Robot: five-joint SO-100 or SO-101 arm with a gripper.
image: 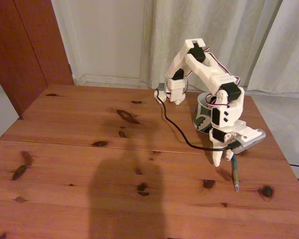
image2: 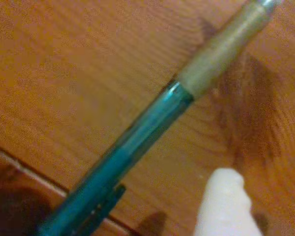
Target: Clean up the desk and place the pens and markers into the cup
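The teal pen (image: 234, 173) lies lengthwise toward the camera, just right of the claw (image: 224, 158), in front of the cup (image: 203, 115). Claw open, holding nothing.

A pen (image: 234, 173) is seen on the counter (image: 89, 164) at the near right, with the cup (image: 204, 115) farther back behind the arm (image: 209, 74).

Warm, dim indoor light tints both views orange. In the fixed view a broad, soft shadow darkens the near middle of the desk (image: 89, 149), so light comes from the near side. The picture is slightly soft and grainy. The wrist view is heavily blurred: the teal pen (image2: 132, 147) is out of focus, with dark shadow at lower left.
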